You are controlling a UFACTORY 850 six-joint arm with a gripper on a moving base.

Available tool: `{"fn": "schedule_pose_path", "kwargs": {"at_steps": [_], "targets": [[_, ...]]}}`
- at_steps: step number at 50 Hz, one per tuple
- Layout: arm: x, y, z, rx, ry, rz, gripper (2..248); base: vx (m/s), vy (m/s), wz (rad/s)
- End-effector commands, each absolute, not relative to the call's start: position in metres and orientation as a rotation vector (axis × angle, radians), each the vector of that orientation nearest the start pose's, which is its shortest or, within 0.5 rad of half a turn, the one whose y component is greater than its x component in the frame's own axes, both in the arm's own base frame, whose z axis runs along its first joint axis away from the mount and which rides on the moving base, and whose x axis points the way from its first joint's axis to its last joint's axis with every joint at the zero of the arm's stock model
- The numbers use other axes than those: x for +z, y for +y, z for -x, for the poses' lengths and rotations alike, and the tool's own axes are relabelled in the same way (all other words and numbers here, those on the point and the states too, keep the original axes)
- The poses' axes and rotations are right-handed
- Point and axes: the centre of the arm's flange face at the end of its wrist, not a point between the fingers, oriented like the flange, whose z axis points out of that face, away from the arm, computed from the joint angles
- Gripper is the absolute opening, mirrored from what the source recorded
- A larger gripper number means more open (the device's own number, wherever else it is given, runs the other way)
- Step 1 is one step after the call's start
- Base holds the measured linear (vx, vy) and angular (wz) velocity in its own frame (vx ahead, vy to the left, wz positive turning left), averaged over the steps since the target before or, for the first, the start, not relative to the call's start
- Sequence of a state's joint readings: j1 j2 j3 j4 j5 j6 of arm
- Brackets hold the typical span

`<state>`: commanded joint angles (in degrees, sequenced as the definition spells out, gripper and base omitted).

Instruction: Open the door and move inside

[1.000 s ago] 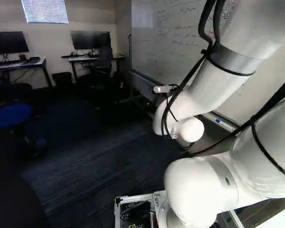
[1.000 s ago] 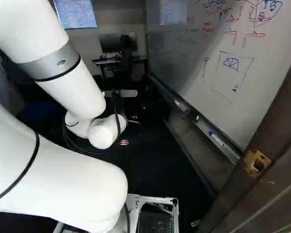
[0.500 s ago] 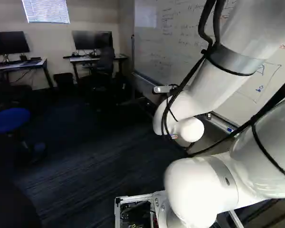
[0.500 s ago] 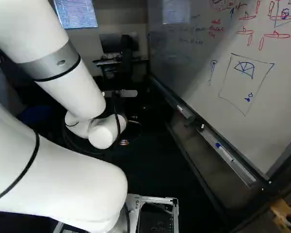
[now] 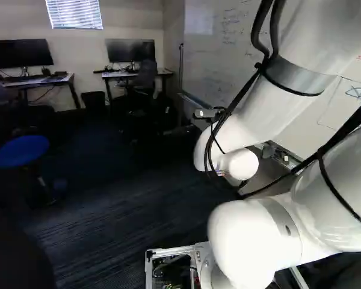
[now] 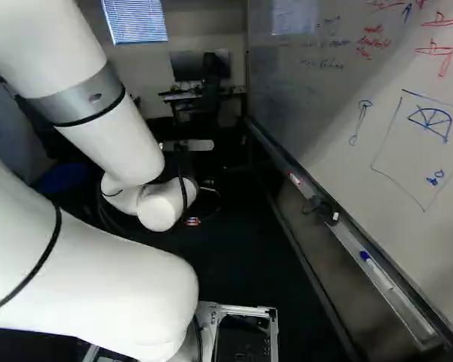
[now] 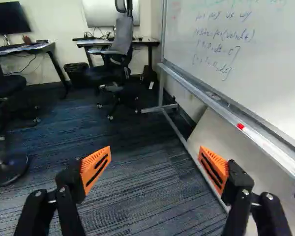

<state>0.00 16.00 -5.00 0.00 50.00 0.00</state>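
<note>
Both black fingers of my gripper stand wide apart in the wrist view, their orange pads facing each other with only carpet seen beyond and nothing between them. In both base views the arm's white wrist hides the gripper. No door or door frame shows in any current view. Inside the room, dark carpet stretches ahead of the base.
A whiteboard with a marker tray runs along the right side, close to the base. Far ahead stand desks, monitors, an office chair and a bin. A blue stool is at the left.
The base has moved ahead and turned a little left. The scene has shifted rightward, and the door frame with its metal plate has left the right base view. The arm holds its pose.
</note>
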Motion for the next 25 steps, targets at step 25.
{"fn": "schedule_pose_path", "kwargs": {"at_steps": [25], "targets": [[0.3656,0.0,-0.2703,-1.824,0.0,2.558,247,0.169,0.056,0.24]]}}
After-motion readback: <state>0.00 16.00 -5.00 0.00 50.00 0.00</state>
